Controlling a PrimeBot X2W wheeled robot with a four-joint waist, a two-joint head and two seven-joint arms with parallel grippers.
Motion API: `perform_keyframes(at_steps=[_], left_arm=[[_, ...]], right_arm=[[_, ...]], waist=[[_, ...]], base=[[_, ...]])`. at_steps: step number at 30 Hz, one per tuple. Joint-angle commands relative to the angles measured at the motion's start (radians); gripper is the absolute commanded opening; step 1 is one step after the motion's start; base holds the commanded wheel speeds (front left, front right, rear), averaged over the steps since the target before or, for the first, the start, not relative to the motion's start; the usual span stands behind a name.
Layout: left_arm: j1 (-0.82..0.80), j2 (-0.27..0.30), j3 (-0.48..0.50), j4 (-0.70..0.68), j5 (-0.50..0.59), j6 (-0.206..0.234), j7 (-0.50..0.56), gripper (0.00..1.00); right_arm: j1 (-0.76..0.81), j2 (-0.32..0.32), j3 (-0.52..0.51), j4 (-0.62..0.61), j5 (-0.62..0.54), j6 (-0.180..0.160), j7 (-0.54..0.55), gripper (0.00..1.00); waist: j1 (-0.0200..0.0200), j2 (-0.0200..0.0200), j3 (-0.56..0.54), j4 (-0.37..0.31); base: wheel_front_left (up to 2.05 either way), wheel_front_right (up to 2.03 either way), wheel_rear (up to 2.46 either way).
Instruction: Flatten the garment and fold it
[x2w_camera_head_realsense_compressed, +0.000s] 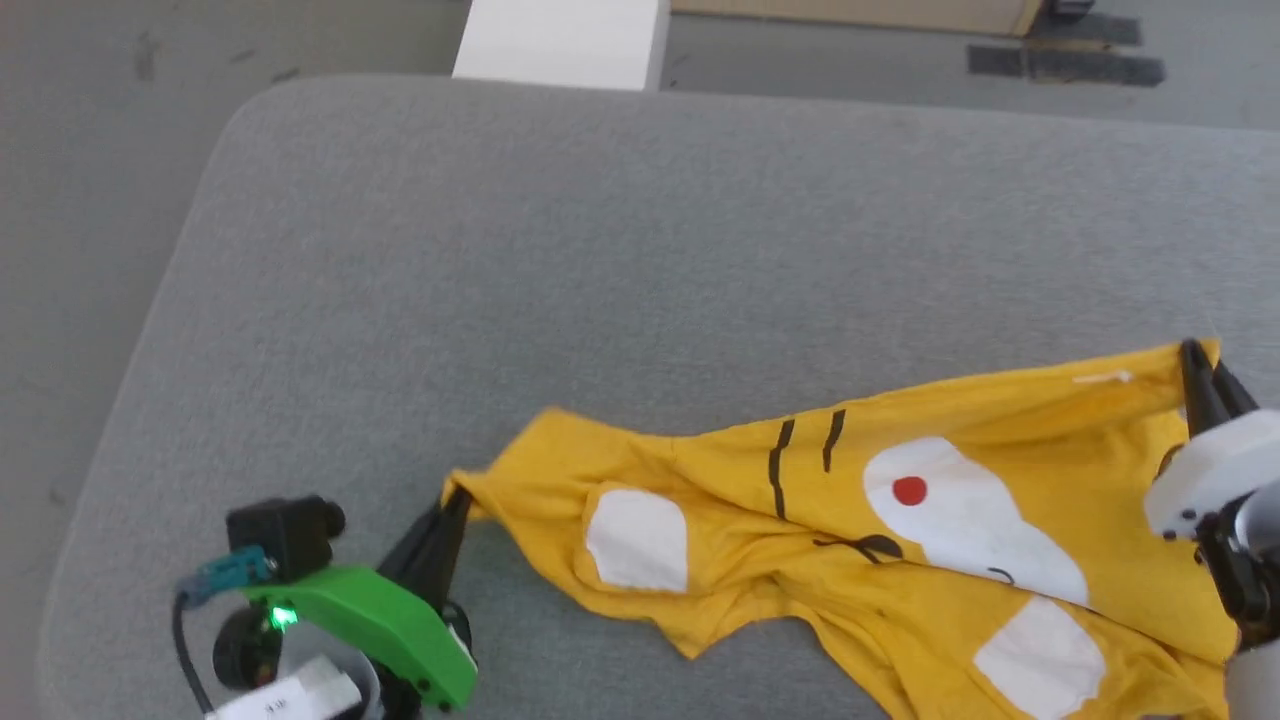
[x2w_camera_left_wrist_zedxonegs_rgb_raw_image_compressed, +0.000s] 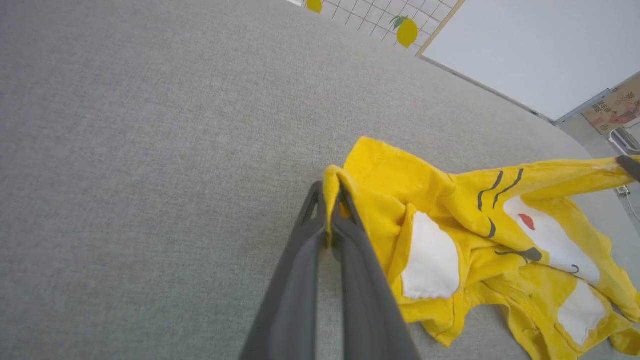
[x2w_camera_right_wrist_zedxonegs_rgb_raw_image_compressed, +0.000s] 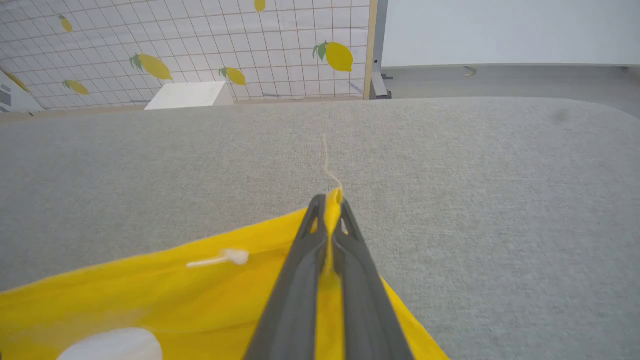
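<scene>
While a grey padded table (x2w_camera_head_realsense_compressed: 600, 250) spreads across most of the head view, a mustard-yellow T-shirt (x2w_camera_head_realsense_compressed: 800, 520) lies on its near part, from 7 o'clock across to 3 o'clock. It is printed side up, showing white patches, black whisker lines and a red dot. Its long axis runs between the two end effectors, rising slightly toward 2 o'clock. The upper edge is drawn fairly straight, and the rest sags in creases toward 5 o'clock.

The left end effector (x2w_camera_head_realsense_compressed: 458, 500), on a green-cased wrist at 7 o'clock, points toward 1 o'clock. Its dark fingers are pressed together on a bunched corner, with the cloth lying to its right. The right end effector (x2w_camera_head_realsense_compressed: 1195, 355), at 3 o'clock, points toward 11 o'clock and is clamped on the opposite corner.

Each arm holds its own near end, so the next move is likely a pull apart along that axis. A small white tag (x2w_camera_head_realsense_compressed: 1103, 377) sits just beside the right grip, and a loose thread (x2w_camera_right_wrist_zedxonegs_rgb_raw_image_compressed: 327, 160) trails from that pinched corner.
</scene>
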Motion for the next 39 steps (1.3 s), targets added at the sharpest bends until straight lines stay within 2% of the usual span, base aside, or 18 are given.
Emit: perform_keyframes(at_steps=[1, 6, 12, 17, 20, 29, 35, 39], left_arm=[[-0.041, 0.005, 0.014, -0.009, 0.002, -0.012, -0.013, 0.00], [-0.193, 0.020, 0.040, 0.004, -0.010, -0.048, -0.001, 0.00], [-0.485, -0.002, 0.087, 0.105, -0.072, -0.077, 0.038, 0.00], [-0.742, -0.024, 0.125, 0.234, -0.082, -0.064, 0.042, 0.00], [-0.905, -0.028, 0.138, 0.306, -0.052, -0.050, 0.019, 0.00], [-1.355, -0.027, 0.176, 0.467, 0.049, -0.013, -0.115, 0.00], [-1.589, -0.021, 0.192, 0.527, 0.108, -0.011, -0.245, 0.00], [-1.702, -0.013, 0.204, 0.553, 0.131, -0.028, -0.338, 0.00]], right_arm=[[0.022, 0.000, -0.001, -0.034, 0.012, -0.001, 0.022, 0.00], [0.011, -0.054, 0.011, -0.128, 0.015, -0.001, 0.122, 0.00], [-0.163, -0.151, 0.075, -0.169, 0.026, -0.001, 0.230, 0.00], [-0.351, -0.205, 0.147, -0.138, 0.029, -0.001, 0.279, 0.00], [-0.479, -0.218, 0.189, -0.097, 0.028, -0.001, 0.293, 0.00], [-0.850, -0.189, 0.223, 0.060, -0.052, -0.001, 0.262, 0.00], [-1.044, -0.133, 0.170, 0.133, -0.161, -0.001, 0.164, 0.00], [-1.137, -0.098, 0.131, 0.168, -0.246, -0.001, 0.078, 0.00]], waist=[[0.0000, 0.0000, -0.046, -0.047], [0.0000, 0.0000, -0.043, -0.070], [0.0000, 0.0000, 0.023, -0.105], [0.0000, 0.0000, 0.104, -0.133], [0.0000, 0.0000, 0.162, -0.150], [0.0000, 0.0000, 0.316, -0.186], [0.0000, 0.0000, 0.372, -0.198], [0.0000, 0.0000, 0.392, -0.202]], base=[[0.00, 0.00, 0.00], [0.00, 0.00, 0.00], [0.00, 0.00, 0.00], [0.00, 0.00, 0.00], [0.00, 0.00, 0.00], [0.00, 0.00, 0.00], [0.00, 0.00, 0.00], [0.00, 0.00, 0.00]])
